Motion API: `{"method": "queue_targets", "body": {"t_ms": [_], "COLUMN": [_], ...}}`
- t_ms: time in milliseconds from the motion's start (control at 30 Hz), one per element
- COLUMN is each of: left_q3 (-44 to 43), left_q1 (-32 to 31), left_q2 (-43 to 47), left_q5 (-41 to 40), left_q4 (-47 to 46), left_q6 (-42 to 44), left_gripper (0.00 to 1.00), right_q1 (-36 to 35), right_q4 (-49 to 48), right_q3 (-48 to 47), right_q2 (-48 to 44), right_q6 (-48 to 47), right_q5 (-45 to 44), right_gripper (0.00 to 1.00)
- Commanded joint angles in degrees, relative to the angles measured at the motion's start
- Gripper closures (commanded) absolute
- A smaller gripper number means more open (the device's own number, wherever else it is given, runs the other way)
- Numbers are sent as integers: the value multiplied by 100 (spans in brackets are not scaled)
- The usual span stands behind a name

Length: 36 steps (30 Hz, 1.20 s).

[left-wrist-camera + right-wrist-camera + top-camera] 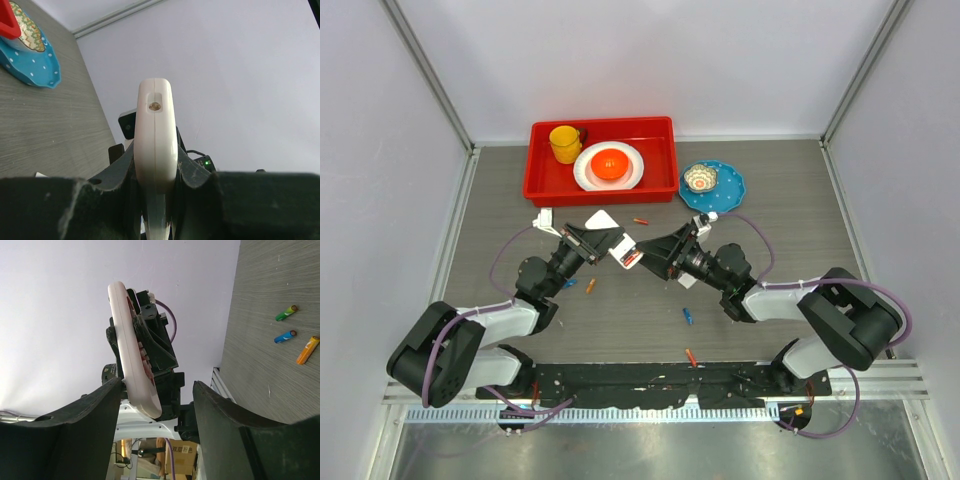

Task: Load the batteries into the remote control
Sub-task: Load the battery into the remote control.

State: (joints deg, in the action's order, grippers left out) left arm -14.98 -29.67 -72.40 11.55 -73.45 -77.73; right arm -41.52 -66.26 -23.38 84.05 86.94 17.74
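Note:
My left gripper is shut on the white remote control and holds it above the table. In the left wrist view the remote stands edge-on between my fingers. My right gripper is open, facing the remote's free end. In the right wrist view the remote shows its red keys, its lower end between my spread jaws, close to the left finger. Batteries lie loose on the table: orange, orange, blue, red; also green, blue, orange.
A red tray at the back holds a yellow cup and a white plate with an orange bowl. A blue dotted plate with a small bowl stands to its right, also in the left wrist view. A white flat piece lies beneath the right gripper.

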Motion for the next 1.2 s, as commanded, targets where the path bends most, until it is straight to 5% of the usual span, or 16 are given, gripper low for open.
{"method": "queue_targets", "body": {"t_ms": [0,1167], "left_q3": [-260,-418], "left_q1": [-21,-21], "left_q2": [147,226], "left_q5": [-171,-215], "left_q4": [-1514,-1514], "left_q6": [4,-14], "left_gripper": [100,100], "right_q1": [-128,-506], "right_q4": [271,3945], "right_q3": [-88,-879], "right_q2": [-108,-767], "right_q6": [-300,-2647], "right_q5": [125,-297], "right_gripper": [37,50]}}
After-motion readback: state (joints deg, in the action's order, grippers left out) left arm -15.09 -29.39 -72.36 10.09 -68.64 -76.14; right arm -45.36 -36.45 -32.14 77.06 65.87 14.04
